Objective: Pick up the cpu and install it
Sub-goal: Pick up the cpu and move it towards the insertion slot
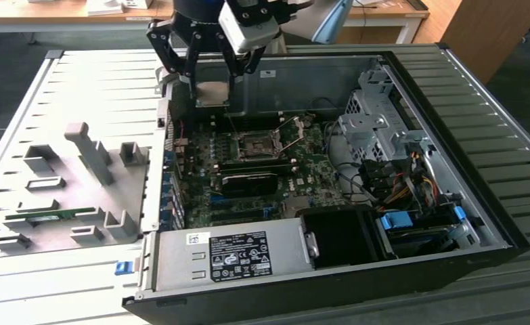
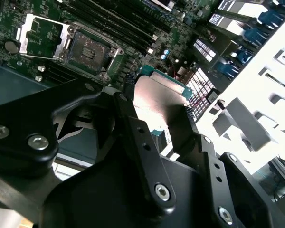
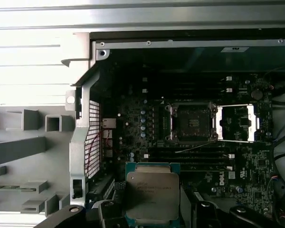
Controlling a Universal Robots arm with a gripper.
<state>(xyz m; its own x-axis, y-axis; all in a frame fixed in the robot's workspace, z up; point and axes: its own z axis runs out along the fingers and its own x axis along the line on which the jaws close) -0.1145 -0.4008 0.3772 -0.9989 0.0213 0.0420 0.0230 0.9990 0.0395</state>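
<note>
The gripper (image 1: 214, 87) hangs over the open computer case (image 1: 481, 223), which lies on its side on a slatted table (image 1: 518, 142), and it is clenched on the cpu (image 3: 152, 194). In the second wrist view its black fingers (image 2: 133, 118) press against two opposite edges of the chip. The cpu is held in the air, clear of the motherboard (image 1: 315, 166) and above that board's far edge, on the exterior view's left. It is close to the case's far wall. Its silvery-grey top faces the first wrist camera, with a green rim showing around it. The socket (image 1: 257, 143) sits near the middle of the motherboard, apart from the chip and lower than it. Its metal load plate (image 3: 237, 123) is swung open to one side, so the dark square of the socket's inside is exposed in both wrist views. Thin metal levers (image 1: 288, 134) stand up beside it. Along the near edge of the case lies the grey power supply (image 1: 237, 257), with a black shroud (image 1: 342, 233) just beside it and a metal drive cage (image 1: 378, 118) along the edge on the exterior view's right. Beside the case, on the exterior view's left, a grey fixture plate (image 1: 66, 108) carries raised blocks, and a long green memory stick (image 1: 48, 215) lies near its near edge.
</note>
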